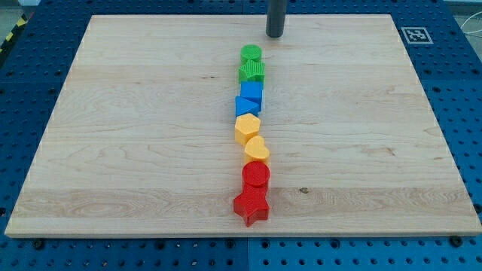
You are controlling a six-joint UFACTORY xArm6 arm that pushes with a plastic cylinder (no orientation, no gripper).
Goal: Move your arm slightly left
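My tip is at the view's top, on the wooden board, just up and right of the blocks' column and apart from it. The column runs down the board's middle: a green round block, a green block, a blue cube, a blue triangular block, a yellow hexagon, a yellow heart-like block, a red cylinder and a red star. Neighbouring blocks touch or nearly touch.
The board lies on a blue perforated table. A black-and-white marker tag sits at the board's top right corner.
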